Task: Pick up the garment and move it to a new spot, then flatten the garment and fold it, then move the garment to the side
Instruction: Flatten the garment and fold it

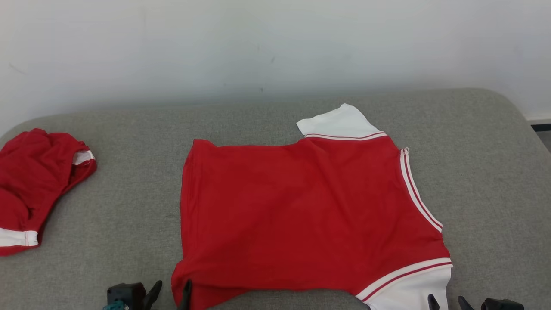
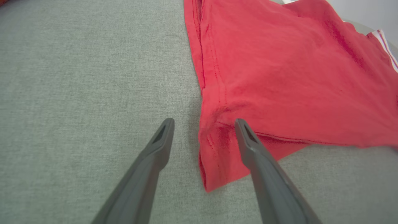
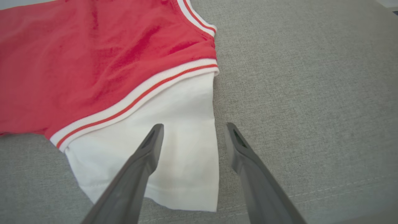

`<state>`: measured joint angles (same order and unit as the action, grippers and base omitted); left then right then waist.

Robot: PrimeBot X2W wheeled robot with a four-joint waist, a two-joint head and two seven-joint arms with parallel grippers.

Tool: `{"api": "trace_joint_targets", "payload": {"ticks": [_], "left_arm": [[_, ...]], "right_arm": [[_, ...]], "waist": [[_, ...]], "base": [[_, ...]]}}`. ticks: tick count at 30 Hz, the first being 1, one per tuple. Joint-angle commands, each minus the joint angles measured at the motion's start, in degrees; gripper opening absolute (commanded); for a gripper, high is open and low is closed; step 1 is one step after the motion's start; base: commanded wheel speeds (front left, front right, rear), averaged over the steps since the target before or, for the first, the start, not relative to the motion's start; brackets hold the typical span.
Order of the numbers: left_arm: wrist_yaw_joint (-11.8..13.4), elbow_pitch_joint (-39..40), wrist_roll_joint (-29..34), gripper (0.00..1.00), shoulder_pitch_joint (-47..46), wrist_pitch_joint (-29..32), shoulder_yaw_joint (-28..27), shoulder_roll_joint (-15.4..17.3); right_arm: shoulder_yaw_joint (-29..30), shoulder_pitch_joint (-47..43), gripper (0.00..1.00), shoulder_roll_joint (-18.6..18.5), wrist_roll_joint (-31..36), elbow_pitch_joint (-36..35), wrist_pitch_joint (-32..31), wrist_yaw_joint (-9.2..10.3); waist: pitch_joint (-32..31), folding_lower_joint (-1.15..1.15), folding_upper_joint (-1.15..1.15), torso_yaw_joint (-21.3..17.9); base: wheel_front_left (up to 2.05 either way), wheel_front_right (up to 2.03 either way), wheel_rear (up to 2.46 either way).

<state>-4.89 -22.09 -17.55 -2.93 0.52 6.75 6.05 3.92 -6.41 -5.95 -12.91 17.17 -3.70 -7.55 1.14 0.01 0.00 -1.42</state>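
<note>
Plain indoor room, furnished like a home or a test room; which of the 2 cannot be told. A wide pad (image 1: 129, 206) upholstered in grey woven cloth, rounded at its 10 and 2 o'clock corners, forms the work surface; a stitched seam (image 3: 342, 186) runs along its near edge in the right wrist view. At 12 o'clock stands a bare white wall (image 1: 275, 43) with faint scuffs. A dark skirting strip (image 1: 540, 127) shows at 3 o'clock. Clothing lies on the pad: a red shirt (image 1: 301, 206) with white sleeves at centre, a second red garment (image 1: 34, 181) bunched at 9 o'clock
</note>
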Motion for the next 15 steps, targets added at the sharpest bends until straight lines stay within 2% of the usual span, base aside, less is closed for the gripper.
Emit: {"api": "trace_joint_targets", "payload": {"ticks": [1, 8, 9, 10, 12, 13, 14, 15], "left_arm": [[0.2, -0.5, 0.5, 1.00, -1.4, 0.3, 0.1, 0.5], [-0.2, -3.0, 0.0, 1.00, -4.2, 1.6, 0.4, 1.7], [-0.2, -3.2, -0.1, 0.96, -4.3, 1.5, 0.5, 1.7], [-0.3, -3.3, -0.2, 0.88, -4.4, 1.5, 0.6, 1.7], [-0.5, -3.2, -0.5, 0.88, -4.6, 1.1, 0.8, 1.8], [-0.5, -3.1, -0.6, 0.82, -4.6, 1.0, 0.8, 1.9], [-0.6, -3.0, -0.7, 0.80, -4.6, 0.9, 1.0, 1.9], [-0.7, -2.9, -0.8, 0.70, -4.5, 0.8, 1.2, 1.9]], "right_arm": [[0.0, 0.8, 1.00, 0.3, 0.4, 0.2, 0.1, 0.11], [0.3, 1.8, 1.00, 1.0, 0.6, 1.3, 0.2, 0.11], [0.4, 1.8, 1.00, 1.0, 0.6, 1.4, 0.3, 0.11], [0.5, 1.9, 1.00, 1.1, 0.6, 1.4, 0.4, 0.11], [0.7, 2.0, 1.00, 1.2, 0.7, 1.5, 0.6, 0.11], [0.8, 2.0, 1.00, 1.2, 0.7, 1.6, 0.7, 0.11], [0.9, 2.1, 1.00, 1.2, 0.8, 1.6, 0.8, 0.11], [0.9, 2.1, 1.00, 1.3, 0.8, 1.6, 0.8, 0.11]], "waist": [[1.7, -0.01, 0.00, -0.7], [3.5, -0.01, 0.00, -0.9], [3.6, -0.01, 0.00, -0.9], [3.7, -0.01, 0.00, -0.9], [3.8, -0.01, 0.00, -0.8], [3.8, -0.01, 0.00, -0.7], [3.8, -0.01, 0.00, -0.7], [3.8, -0.01, 0.00, -0.7]], "base": [[0.00, 0.00, 0.00], [0.00, 0.00, 0.00], [0.00, 0.00, 0.00], [0.00, 0.00, 0.00], [0.00, 0.00, 0.00], [0.00, 0.00, 0.00], [0.00, 0.00, 0.00], [0.00, 0.00, 0.00]]}}
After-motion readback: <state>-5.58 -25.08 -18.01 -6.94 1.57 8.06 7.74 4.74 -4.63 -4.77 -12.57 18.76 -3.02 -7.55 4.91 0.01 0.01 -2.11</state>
